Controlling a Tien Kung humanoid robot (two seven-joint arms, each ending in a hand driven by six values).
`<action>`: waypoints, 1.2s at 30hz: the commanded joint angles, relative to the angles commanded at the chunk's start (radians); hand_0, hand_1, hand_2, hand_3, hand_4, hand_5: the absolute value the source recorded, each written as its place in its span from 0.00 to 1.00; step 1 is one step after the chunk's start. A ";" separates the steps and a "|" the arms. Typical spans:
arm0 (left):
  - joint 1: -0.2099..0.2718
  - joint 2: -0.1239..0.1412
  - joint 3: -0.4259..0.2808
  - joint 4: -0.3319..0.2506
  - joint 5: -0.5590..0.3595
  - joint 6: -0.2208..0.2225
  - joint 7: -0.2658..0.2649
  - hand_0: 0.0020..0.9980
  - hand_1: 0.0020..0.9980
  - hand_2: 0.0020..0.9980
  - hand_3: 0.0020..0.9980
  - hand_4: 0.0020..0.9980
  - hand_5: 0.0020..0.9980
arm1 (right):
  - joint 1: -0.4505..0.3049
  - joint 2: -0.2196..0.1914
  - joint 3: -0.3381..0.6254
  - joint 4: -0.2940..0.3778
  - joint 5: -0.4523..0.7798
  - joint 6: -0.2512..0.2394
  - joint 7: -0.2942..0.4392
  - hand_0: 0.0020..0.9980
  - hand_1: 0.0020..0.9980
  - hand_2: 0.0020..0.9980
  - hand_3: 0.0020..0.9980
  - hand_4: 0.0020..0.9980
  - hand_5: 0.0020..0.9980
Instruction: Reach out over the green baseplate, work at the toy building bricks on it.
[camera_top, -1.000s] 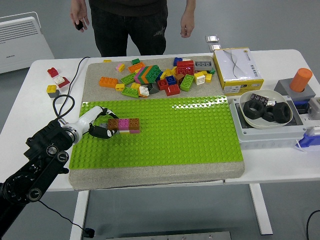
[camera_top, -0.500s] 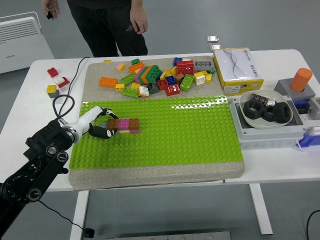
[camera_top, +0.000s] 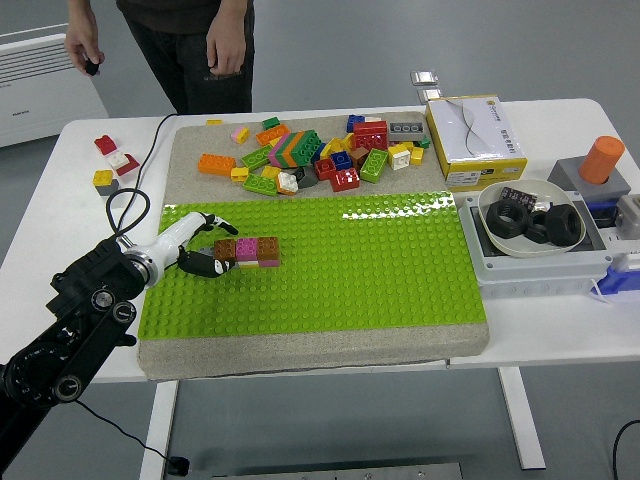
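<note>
left hand fingers curled at brick row's left end; on green baseplate; grip unclear

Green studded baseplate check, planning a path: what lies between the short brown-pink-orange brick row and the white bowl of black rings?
Only bare green studded baseplate, per the head view.

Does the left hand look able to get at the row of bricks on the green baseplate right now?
Probably yes. The left hand is already at the left end of the brick row, apparently touching it, with nothing between them on the baseplate.
</note>
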 joint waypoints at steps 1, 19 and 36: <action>0.000 0.000 0.000 0.000 0.000 0.000 0.000 0.98 0.98 0.98 0.72 0.76 0.00 | 0.000 0.000 0.000 0.000 0.000 0.000 0.000 0.66 0.62 0.59 0.71 0.71 0.98; 0.000 0.005 -0.012 -0.008 0.011 -0.032 -0.009 0.99 1.00 1.00 0.85 0.98 0.04 | 0.000 -0.001 0.000 0.000 0.000 -0.001 -0.001 0.66 0.62 0.59 0.71 0.71 0.98; 0.129 0.076 -0.056 -0.320 0.263 0.001 0.104 1.00 0.99 0.99 0.73 1.00 0.47 | -0.009 -0.003 0.000 0.000 0.000 -0.002 -0.002 0.66 0.62 0.59 0.71 0.71 0.98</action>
